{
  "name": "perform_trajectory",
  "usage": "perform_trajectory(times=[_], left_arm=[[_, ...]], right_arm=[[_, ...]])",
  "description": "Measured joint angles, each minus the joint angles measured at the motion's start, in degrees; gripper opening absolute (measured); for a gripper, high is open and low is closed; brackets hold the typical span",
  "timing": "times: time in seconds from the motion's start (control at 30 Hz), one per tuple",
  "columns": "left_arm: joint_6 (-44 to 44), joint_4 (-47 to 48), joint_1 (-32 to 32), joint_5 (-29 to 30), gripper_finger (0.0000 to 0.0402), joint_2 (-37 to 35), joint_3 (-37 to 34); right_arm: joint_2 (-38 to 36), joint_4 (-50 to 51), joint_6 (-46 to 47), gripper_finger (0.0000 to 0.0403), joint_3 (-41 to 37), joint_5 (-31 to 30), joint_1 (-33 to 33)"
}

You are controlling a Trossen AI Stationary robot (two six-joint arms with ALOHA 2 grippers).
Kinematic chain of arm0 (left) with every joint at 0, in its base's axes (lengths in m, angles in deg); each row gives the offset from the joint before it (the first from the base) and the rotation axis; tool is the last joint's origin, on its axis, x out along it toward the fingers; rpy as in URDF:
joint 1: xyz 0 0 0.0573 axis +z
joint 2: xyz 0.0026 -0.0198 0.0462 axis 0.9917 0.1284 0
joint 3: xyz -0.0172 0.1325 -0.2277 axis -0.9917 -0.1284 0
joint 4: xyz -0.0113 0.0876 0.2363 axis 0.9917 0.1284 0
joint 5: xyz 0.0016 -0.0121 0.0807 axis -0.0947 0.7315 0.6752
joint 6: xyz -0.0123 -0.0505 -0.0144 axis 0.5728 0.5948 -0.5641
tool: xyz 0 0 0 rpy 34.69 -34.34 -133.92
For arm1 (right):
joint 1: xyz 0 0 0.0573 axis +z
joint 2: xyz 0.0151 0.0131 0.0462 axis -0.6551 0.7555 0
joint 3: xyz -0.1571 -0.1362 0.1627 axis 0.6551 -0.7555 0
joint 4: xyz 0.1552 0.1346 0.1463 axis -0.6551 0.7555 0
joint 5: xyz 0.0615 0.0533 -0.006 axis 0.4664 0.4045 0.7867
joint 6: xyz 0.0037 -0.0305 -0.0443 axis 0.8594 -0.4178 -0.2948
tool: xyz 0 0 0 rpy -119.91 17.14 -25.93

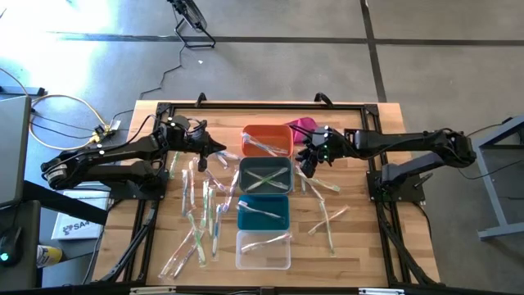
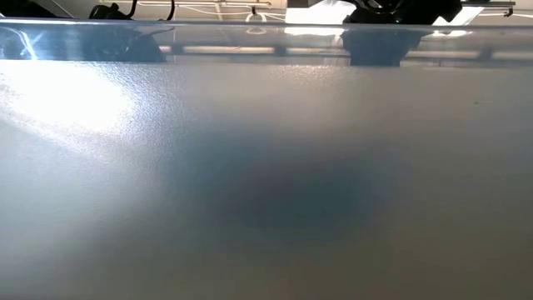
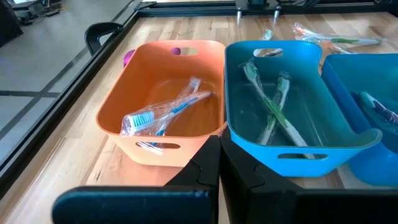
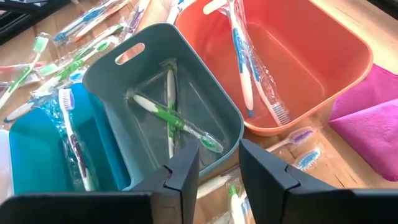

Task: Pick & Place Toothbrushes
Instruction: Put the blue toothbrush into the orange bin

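Many wrapped toothbrushes [image 1: 199, 215] lie scattered on the surface [image 1: 360, 246], some already in the bins [image 1: 264, 197]; they look light, thin, slippery in film, best pinched mid-handle. Left gripper [image 3: 219, 163] fingers together, empty; right gripper [image 4: 219, 165] fingers apart, empty

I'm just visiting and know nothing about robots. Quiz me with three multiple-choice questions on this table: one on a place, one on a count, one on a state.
1. Where is the magenta cloth lump?
A. in the teal bin
B. beside the rectangular orange plastic bin
C. in the clear bin

2. How many green wrapped toothbrushes lie in the rectangular grey plastic bin?
A. none
B. two
C. five

3. The left gripper is:
A. shut, empty
B. wide open
C. clamped on a bin

Answers:
1. B, it lies outside the orange wall.
2. B, two lie crossed.
3. A, its fingers meet with nothing between them.
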Motion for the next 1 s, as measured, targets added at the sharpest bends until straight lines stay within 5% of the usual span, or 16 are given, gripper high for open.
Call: perform_trajectory(times=[0.67,1.0], left_arm=[[1.3,0.0,0.0,0.0,0.0001,0.0,0.0],[1.4,0.0,0.0,0.0,0.0001,0.0,0.0]], right_arm=[[0.0,0.0,4.9,0.0008,0.0,-2.1,1.7],[0.0,0.0,1.6,0.0003,0.0,-3.9,1.9]])
